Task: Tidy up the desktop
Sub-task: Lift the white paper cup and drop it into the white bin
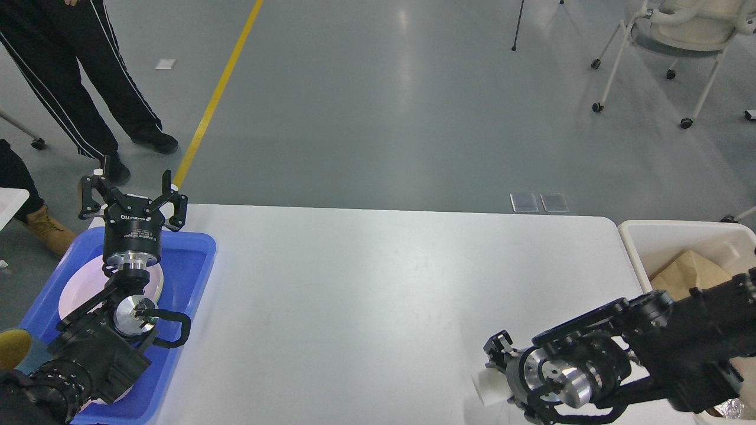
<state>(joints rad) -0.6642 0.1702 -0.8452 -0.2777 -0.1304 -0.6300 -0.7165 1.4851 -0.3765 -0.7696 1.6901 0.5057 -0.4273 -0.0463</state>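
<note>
Right gripper (493,369) clamped on white cup (489,386), low over surface (378,283) near edge; weak pinch risks drop. Left gripper (133,192) spread, over blue tray (195,260)

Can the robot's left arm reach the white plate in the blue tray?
Probably yes. The left gripper hangs open above the far end of the blue tray, and the white plate lies just beneath the arm, with nothing lying on the part that shows.
</note>
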